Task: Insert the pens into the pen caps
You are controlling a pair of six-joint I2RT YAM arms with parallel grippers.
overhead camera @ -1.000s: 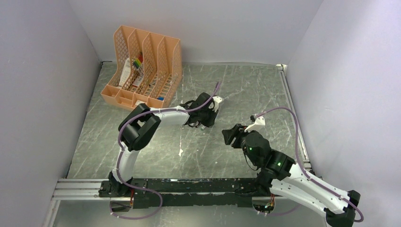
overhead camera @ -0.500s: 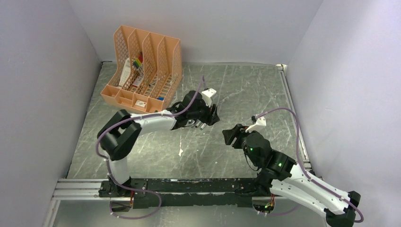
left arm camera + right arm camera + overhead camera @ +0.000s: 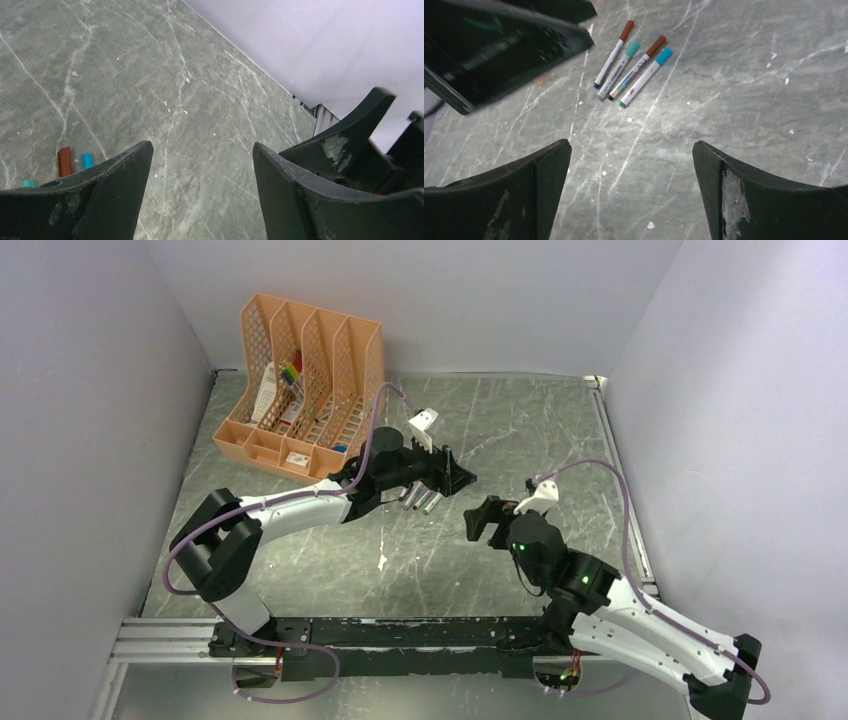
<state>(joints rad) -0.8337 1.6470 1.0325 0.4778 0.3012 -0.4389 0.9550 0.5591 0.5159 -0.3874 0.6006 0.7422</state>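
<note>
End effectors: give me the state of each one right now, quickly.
Left end effector: open, nothing between its fingers.
Right end effector: open, nothing between its fingers.

Four pens (image 3: 631, 70) lie side by side on the grey marbled table (image 3: 734, 100) at twelve o'clock, coloured ends toward one o'clock. A black arm part (image 3: 499, 45) fills ten o'clock. The right gripper (image 3: 630, 145) has its jaws wide apart, nothing between.

readable text: none | pens (image 3: 634, 68): barrel print too small | rack papers (image 3: 266, 392): blurred
</note>
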